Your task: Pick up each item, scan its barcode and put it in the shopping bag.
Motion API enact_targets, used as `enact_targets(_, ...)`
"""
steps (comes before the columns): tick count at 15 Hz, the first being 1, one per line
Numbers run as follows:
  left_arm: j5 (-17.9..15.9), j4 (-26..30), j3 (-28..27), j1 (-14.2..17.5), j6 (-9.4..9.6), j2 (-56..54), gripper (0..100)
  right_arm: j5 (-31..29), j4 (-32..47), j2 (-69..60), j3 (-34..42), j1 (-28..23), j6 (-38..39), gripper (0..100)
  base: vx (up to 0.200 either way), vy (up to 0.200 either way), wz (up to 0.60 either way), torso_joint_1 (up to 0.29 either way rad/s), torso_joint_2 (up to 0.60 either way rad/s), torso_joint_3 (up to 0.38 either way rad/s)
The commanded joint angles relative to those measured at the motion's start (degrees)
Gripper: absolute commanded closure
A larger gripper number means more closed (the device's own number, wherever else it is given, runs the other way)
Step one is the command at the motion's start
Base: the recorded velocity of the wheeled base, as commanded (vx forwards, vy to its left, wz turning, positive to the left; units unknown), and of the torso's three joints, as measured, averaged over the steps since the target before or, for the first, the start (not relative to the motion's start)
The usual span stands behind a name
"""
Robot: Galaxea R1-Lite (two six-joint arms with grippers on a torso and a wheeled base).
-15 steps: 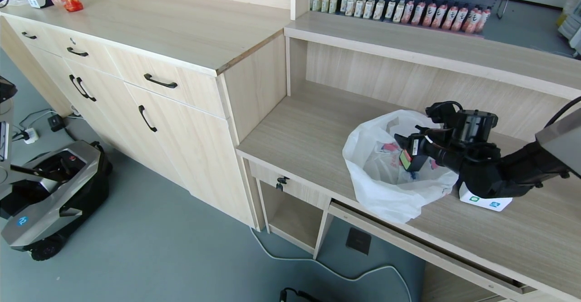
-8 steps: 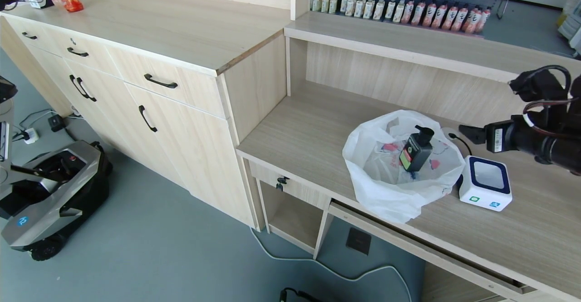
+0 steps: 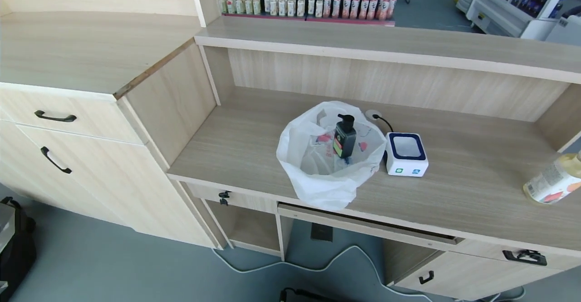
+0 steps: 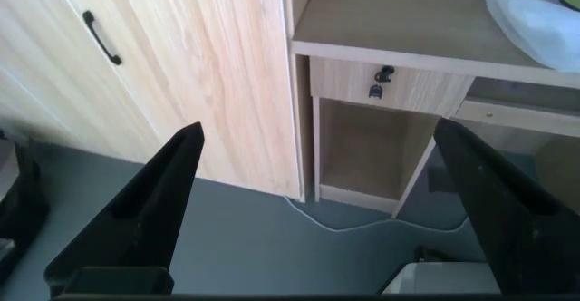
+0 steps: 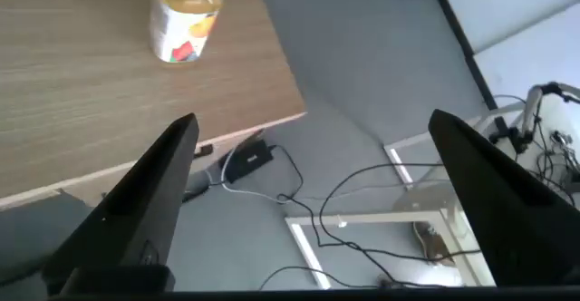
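Note:
A white shopping bag (image 3: 324,175) stands open on the lower counter, and its edge shows as the bag (image 4: 535,20) in the left wrist view. A black pump bottle (image 3: 345,137) stands upright inside it among other packets. A white barcode scanner (image 3: 406,153) sits just right of the bag. A yellow juice bottle (image 3: 554,181) stands at the counter's far right end; it is the juice bottle (image 5: 186,15) in the right wrist view. My right gripper (image 5: 313,120) hangs open and holds nothing, past that end of the counter, above the floor. My left gripper (image 4: 317,129) is open, low before the cabinet.
The counter (image 3: 476,188) has a raised back shelf (image 3: 386,43) behind it. A taller cabinet (image 3: 81,56) with drawer handles stands to the left. Cables (image 5: 362,201) and a metal frame lie on the floor beyond the counter's right end. Drink bottles (image 3: 304,4) line a far shelf.
My right gripper let go of the black pump bottle in the bag and drew back to the right. The head camera then turned right, shifting the whole picture.

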Motion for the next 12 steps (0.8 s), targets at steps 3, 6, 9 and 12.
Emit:
enact_targets(3,0.11,-0.02,0.01,0.0,-0.01,-0.02,0,-2.13,-3.93,8.11,-0.37,-4.31,3.02,0,0.0,0.0,-0.2,0.001,0.0,0.001)
enact_targets(6,0.02,-0.02,0.01,0.0,-0.01,-0.02,0,9.3,-12.19,19.45,0.24,-3.78,5.65,0,0.0,0.0,0.0,0.0,0.0,0.0)
enact_targets(9,0.02,-0.02,0.01,0.0,-0.01,-0.02,0,15.8,-15.62,24.28,0.24,-4.05,5.56,0,0.0,0.0,0.0,0.0,0.0,0.0)
enact_targets(12,0.02,-0.02,0.01,0.0,-0.01,-0.02,0,17.56,-18.17,25.86,0.51,-4.93,5.04,0,0.0,0.0,0.0,0.0,0.0,0.0)
